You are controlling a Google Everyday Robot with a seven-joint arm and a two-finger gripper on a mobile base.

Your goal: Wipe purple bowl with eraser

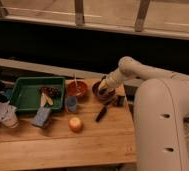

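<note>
The purple bowl [101,94] stands on the wooden table, just right of the orange-red bowl [77,90]. My gripper [103,88] reaches down from the right with its dark tip above the purple bowl. It is shut. Its dark fingers hide whatever is between them, so I cannot make out the eraser there. A small dark block [119,100] lies on the table right of the bowl. I cannot tell whether that block is the eraser.
A slim black tool [102,114] lies in front of the purple bowl. Further left are a blue cup [71,104], an orange fruit [75,123], a blue sponge [41,117], a green tray [24,95] and a crumpled bag [5,114]. The robot's white body [165,130] fills the right side.
</note>
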